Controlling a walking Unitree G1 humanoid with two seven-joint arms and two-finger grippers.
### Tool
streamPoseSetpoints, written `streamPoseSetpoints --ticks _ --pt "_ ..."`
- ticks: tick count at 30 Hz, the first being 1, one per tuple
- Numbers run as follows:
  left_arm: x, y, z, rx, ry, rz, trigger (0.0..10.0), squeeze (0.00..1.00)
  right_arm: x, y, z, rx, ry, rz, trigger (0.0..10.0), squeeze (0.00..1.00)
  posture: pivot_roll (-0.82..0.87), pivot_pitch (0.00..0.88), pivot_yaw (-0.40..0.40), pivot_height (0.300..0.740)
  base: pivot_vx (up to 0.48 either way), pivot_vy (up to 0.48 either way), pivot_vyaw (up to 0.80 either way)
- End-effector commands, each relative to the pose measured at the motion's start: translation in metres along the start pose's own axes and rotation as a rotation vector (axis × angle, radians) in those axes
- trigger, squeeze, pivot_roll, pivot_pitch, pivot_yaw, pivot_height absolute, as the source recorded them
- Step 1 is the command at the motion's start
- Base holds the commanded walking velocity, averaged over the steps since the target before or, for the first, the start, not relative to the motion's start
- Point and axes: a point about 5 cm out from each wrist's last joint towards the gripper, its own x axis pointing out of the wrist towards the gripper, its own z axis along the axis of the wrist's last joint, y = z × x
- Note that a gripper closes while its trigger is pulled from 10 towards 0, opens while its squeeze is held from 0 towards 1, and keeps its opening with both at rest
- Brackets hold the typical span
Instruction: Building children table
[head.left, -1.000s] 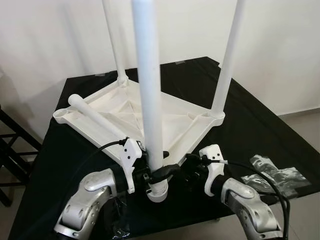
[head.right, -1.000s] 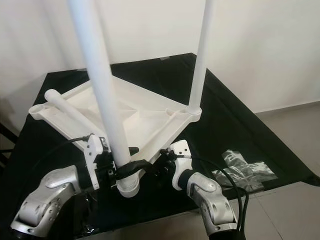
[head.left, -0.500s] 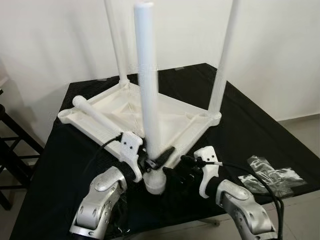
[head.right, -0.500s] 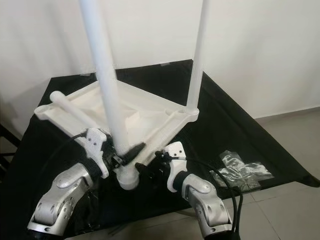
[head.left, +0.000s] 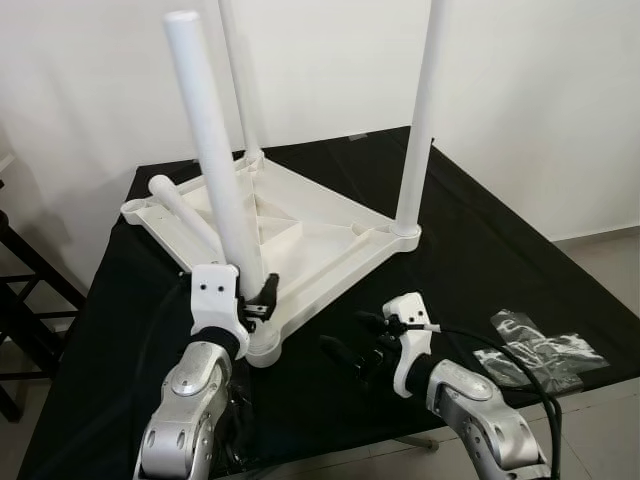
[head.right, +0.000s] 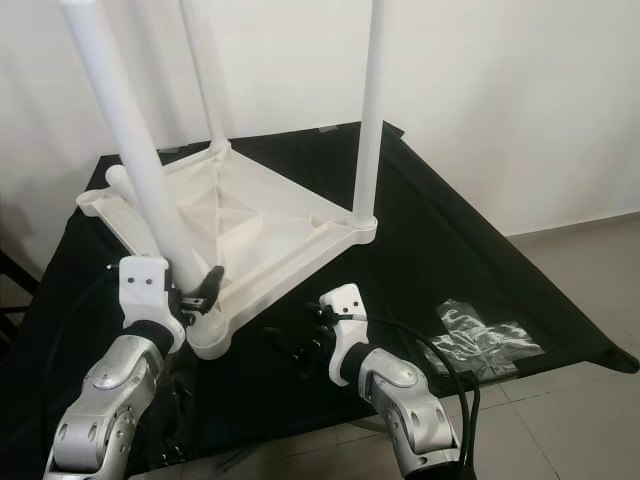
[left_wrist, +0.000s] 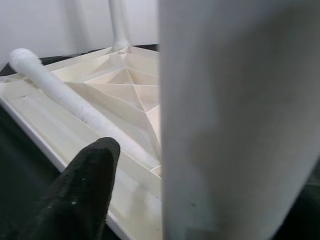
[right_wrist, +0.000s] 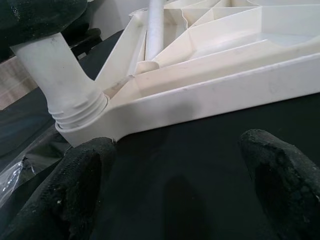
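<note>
An upturned white tabletop (head.left: 300, 225) lies in the middle of the black surface (head.left: 480, 250), with two legs upright at its far and right corners. The left end effector (head.left: 255, 298) is open by a tilted leg (head.left: 215, 165) at the near corner socket. The right end effector (head.left: 355, 340) is released, fingers spread, just beside that corner. A loose leg (head.left: 185, 210) lies across the tabletop's left side. Plastic bags (head.left: 545, 345) rest near the surface's right edge.
</note>
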Motion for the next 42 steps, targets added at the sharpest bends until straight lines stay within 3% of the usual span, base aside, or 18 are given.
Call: streamPoseSetpoints --ticks 1,10,13,15,16,17,18,20,22,37,40,41,42 --pt "-0.003 0.023 -0.009 0.032 0.044 0.139 0.0 0.0 0.003 0.001 0.003 -0.005 -0.002 0.01 10.0 0.0 -0.1 0.0 0.044 0.74 0.0 0.0 0.0" --pt "0.001 0.017 -0.01 0.024 0.034 0.126 0.0 0.0 0.002 -0.001 0.004 -0.01 -0.001 0.007 10.0 0.0 -0.12 0.0 0.046 0.74 0.0 0.0 0.0" --pt "0.003 0.012 -0.008 0.005 0.023 0.076 0.0 0.0 0.002 -0.001 0.003 -0.011 -0.001 0.007 10.0 0.0 -0.12 0.0 0.047 0.74 0.0 0.0 0.0" --pt "0.003 -0.007 0.002 -0.052 -0.057 -0.16 0.0 0.0 0.002 0.0 0.003 -0.01 0.0 0.008 10.0 0.0 -0.12 0.0 0.046 0.74 0.0 0.0 0.0" --pt "0.003 -0.007 0.002 -0.052 -0.057 -0.16 0.0 0.0 0.002 0.0 0.003 -0.01 0.0 0.008 10.0 0.0 -0.12 0.0 0.046 0.74 0.0 0.0 0.0" --pt "-0.004 -0.025 0.011 -0.076 -0.119 -0.393 0.0 0.0 0.002 0.0 0.003 -0.009 0.0 0.008 10.0 0.0 -0.12 0.0 0.045 0.74 0.0 0.0 0.0" --pt "-0.023 -0.043 0.013 -0.092 -0.112 -0.708 0.0 0.0 0.003 0.0 0.002 -0.006 0.0 0.01 10.0 0.0 -0.11 0.0 0.039 0.74 0.0 0.0 0.0" --pt "-0.05 -0.061 0.007 -0.113 -0.045 -1.076 0.0 0.0 0.004 0.001 0.002 -0.004 0.001 0.012 10.0 0.0 -0.12 0.0 0.04 0.74 0.0 0.0 0.0" --pt "-0.055 -0.063 0.005 -0.122 -0.018 -1.141 0.0 0.0 0.004 0.001 0.001 -0.003 0.0 0.013 10.0 0.0 -0.12 0.0 0.044 0.74 0.0 0.0 0.0" --pt "-0.048 -0.075 -0.004 -0.088 0.006 -1.278 0.0 0.0 0.005 0.003 0.003 -0.001 -0.006 0.014 10.0 0.0 -0.13 0.0 0.056 0.74 0.0 0.0 0.0" --pt "-0.048 -0.072 -0.004 -0.072 0.013 -1.252 0.0 0.0 0.005 0.003 0.002 0.004 -0.007 0.015 10.0 0.0 -0.13 0.0 0.056 0.74 0.0 0.0 0.0" --pt "-0.039 -0.066 -0.006 -0.039 0.01 -1.132 0.5 0.0 0.005 0.003 0.002 0.006 -0.007 0.016 10.0 0.0 -0.12 0.0 0.053 0.74 0.0 0.0 0.0" --pt "-0.039 -0.066 -0.006 -0.039 0.01 -1.132 0.5 0.0 0.005 0.003 0.002 0.006 -0.007 0.016 10.0 0.0 -0.12 0.0 0.053 0.74 0.0 0.0 0.0"
